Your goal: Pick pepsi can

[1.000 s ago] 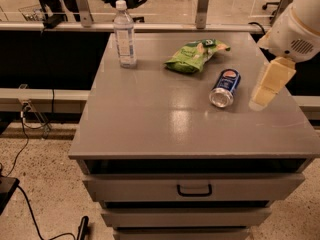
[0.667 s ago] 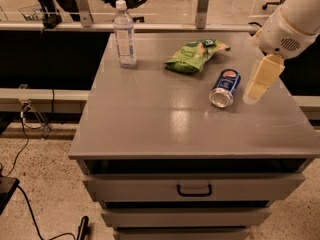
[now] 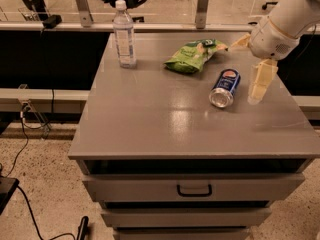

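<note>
At the right side of the surface (image 3: 150, 119), the fingers (image 3: 261, 79) of the gripper (image 3: 244, 73) stand spread apart with nothing between them. One pale finger hangs down just right of the pepsi can (image 3: 225, 88), its tip low over the surface. The other reaches out leftward, toward the far end of the snack bag (image 3: 192, 56). Neither finger appears to touch the can. Above them sits the rounded white wrist housing (image 3: 277, 34), and the arm rises from it to the upper right corner of the view.

The pepsi can lies on its side, right of the middle of the surface, its silver end turned toward the front edge. Its dark blue body points away and slightly right, and a red and white mark shows near the far end. It lies free, apart from the other things.

Behind the can and a little left, the green crinkly snack bag lies flat near the back of the surface. Well apart from it, at the back left corner, a clear water bottle (image 3: 124, 34) with a white cap stands upright.

The surface is the grey top of a cabinet, with a drawer (image 3: 150, 189) below bearing a dark handle (image 3: 194, 190). A dark cable (image 3: 22, 134) trails over the speckled floor at the left.
</note>
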{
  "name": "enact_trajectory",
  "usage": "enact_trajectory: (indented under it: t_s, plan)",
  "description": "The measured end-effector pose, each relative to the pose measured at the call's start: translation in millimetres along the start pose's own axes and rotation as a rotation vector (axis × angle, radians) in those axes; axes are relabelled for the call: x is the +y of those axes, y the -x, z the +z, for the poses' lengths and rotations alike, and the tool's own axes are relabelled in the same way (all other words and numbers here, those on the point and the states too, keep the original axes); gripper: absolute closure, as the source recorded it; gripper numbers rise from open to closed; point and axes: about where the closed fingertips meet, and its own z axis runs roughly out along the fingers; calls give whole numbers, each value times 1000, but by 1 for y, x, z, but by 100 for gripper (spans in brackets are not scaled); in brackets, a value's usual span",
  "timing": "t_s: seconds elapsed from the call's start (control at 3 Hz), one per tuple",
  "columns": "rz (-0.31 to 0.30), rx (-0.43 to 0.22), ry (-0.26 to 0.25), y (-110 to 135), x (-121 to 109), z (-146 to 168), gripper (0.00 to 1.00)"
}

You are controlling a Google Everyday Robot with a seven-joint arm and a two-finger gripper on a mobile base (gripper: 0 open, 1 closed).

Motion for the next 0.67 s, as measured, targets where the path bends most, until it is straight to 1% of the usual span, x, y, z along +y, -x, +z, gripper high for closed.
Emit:
enact_trajectory:
  t_s: [0.33, 0.67]
  plan:
    - [-125, 17, 17, -1, -4, 14, 0]
    - [-212, 44, 9, -1, 1, 27, 0]
